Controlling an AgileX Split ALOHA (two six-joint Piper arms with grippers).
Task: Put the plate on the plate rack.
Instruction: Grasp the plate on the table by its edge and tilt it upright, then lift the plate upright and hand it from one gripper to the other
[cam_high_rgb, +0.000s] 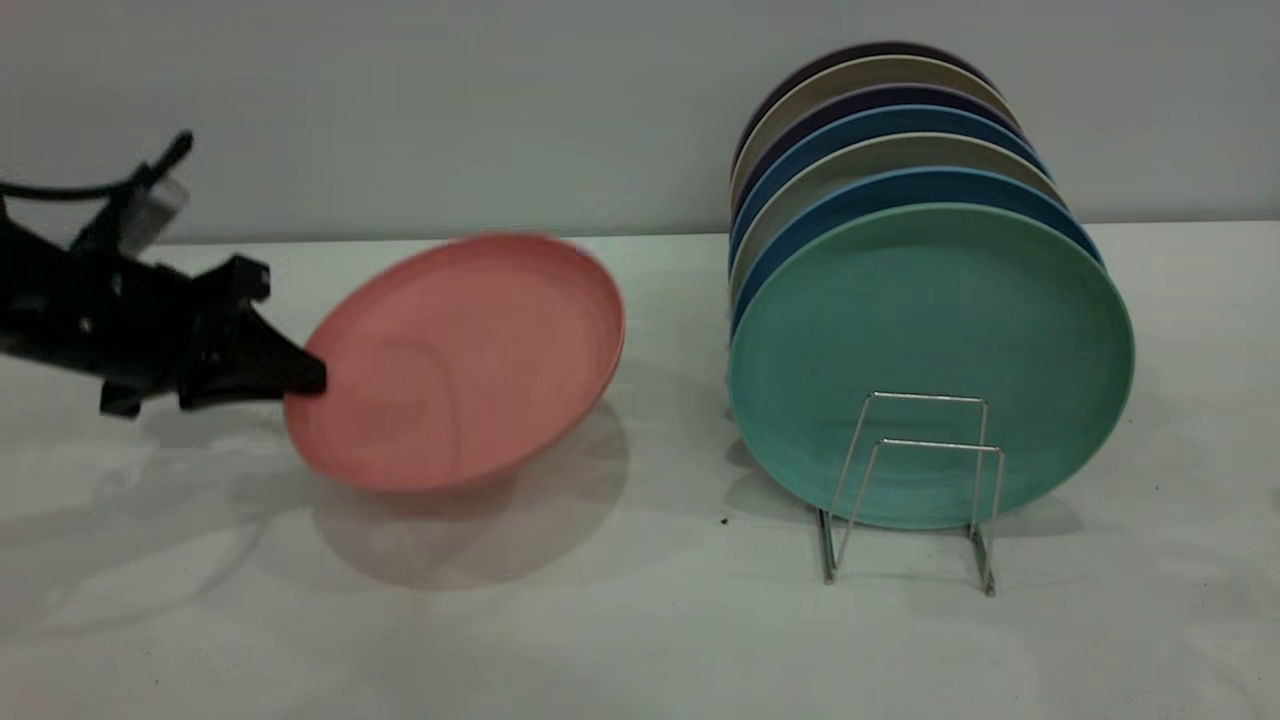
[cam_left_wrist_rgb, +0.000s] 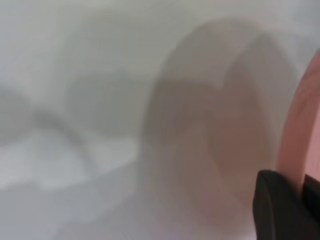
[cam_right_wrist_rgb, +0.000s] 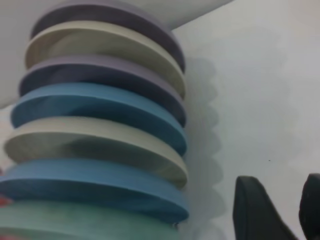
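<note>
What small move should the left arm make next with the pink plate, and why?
Probably carry the plate rightward toward the plate rack. The left gripper holds its rim, tilted above the table, and two front loops stand free before the teal plate.

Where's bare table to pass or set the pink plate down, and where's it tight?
Free: the table between the plate, held tilted by the left gripper, and the plate rack; also the whole front strip. Two front loops stand empty before the teal plate. Crowded: behind it, plates packed tight; the right gripper hangs alongside them.
</note>
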